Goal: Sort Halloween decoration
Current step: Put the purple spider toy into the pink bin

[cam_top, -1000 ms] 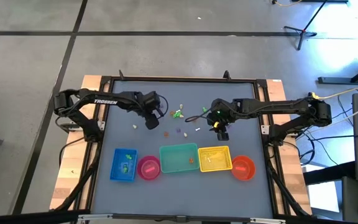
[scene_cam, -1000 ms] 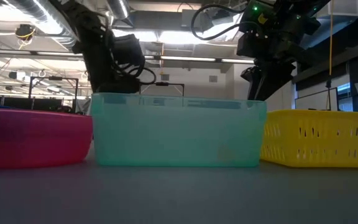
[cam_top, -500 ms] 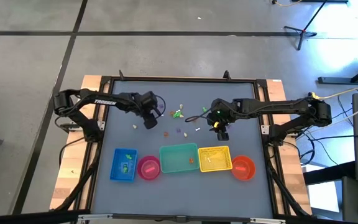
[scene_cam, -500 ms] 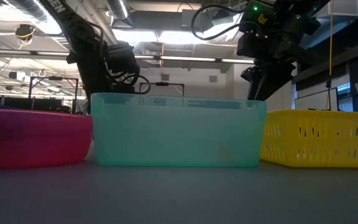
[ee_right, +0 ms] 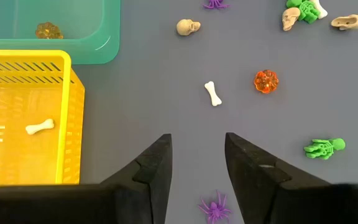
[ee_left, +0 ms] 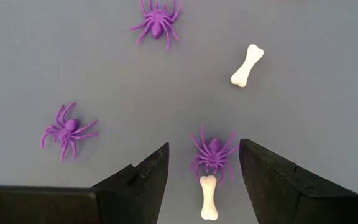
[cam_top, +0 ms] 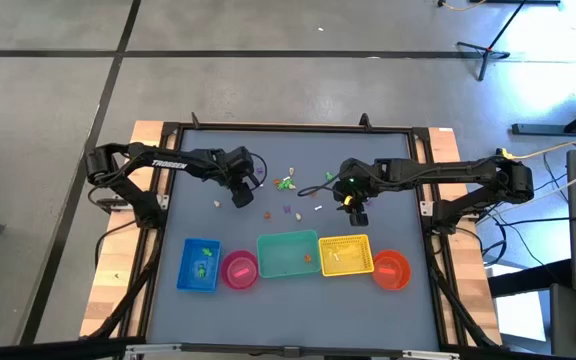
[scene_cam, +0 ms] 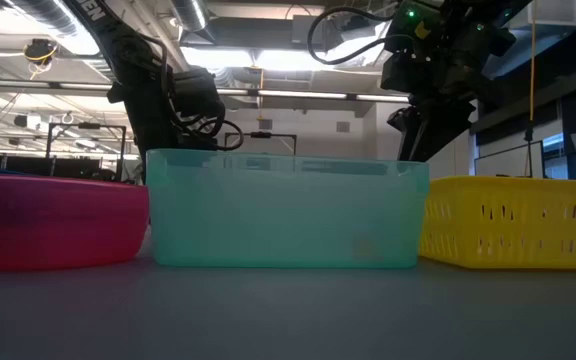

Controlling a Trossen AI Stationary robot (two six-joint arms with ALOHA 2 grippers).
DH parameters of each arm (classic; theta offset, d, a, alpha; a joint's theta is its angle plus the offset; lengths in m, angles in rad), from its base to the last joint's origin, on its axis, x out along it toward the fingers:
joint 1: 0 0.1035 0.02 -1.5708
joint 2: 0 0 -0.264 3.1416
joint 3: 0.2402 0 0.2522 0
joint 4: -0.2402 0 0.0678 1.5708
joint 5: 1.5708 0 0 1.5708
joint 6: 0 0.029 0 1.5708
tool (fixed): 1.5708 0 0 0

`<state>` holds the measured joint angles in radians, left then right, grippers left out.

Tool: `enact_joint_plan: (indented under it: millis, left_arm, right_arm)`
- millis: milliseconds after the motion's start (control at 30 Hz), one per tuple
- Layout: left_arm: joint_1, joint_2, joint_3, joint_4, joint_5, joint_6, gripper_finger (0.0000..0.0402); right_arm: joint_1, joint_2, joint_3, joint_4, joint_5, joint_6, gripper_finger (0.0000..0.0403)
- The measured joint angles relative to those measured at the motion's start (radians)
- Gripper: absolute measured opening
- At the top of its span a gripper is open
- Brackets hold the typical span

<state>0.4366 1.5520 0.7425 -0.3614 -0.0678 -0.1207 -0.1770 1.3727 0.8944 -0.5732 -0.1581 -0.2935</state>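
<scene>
Small Halloween decorations lie scattered on the grey table. My left gripper stands open, pointing steeply down just above the table. A purple spider and a white bone lie between its fingers, untouched. Two more purple spiders and a second bone lie beyond. My right gripper hangs open higher up, with nothing between its fingers. Beyond it lie a white bone, an orange pumpkin, a green skeleton and a skull.
Along the near edge stand a blue tray, a pink bowl, a teal bin holding a pumpkin, a yellow basket holding a bone, and an orange bowl.
My left gripper has sunk a little toward the table and shifted slightly toward the table's left edge, then kept still. Its fingers stay open.
</scene>
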Motion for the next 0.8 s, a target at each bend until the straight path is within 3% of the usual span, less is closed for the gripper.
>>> enact_joint_plan:
  millis: [200,467,800]
  left_arm:
    - [0.0,0.006,0.0,0.004,0.0,0.0,0.0179]
    - [0.0,0.105,0.006,0.044,0.007,-0.004,0.0179]
    - [0.001,0.103,0.005,0.033,0.004,-0.006,0.0165]
  right_arm:
    - [0.0,0.0,0.0,0.0,0.0,0.0,0.0147]
    - [0.0,0.0,0.0,-0.002,0.0,0.0,0.0147]
    - [0.0,0.0,0.0,-0.002,-0.002,0.0,0.0147]
